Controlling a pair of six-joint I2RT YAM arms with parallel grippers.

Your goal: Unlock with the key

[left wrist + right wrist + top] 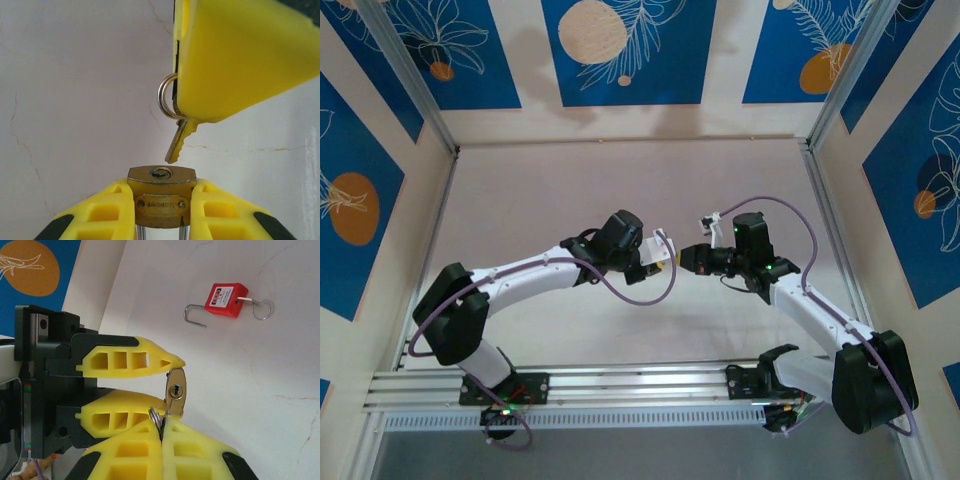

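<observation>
1. Hanging tilted from the right gripper, the key points its toothed blade down at the brass padlock. The tip sits just above the keyhole, not yet inside.
2. The right gripper's fingers are pressed together on the key's head. The key ring protrudes beside them.
3. The left gripper clamps the brass padlock body between both fingers, with the keyhole face turned toward the key.
4. Both grippers meet tip to tip above the middle of the table.
5. A red padlock lies flat on the table, well apart from the grippers, with a second ring at one end.
</observation>
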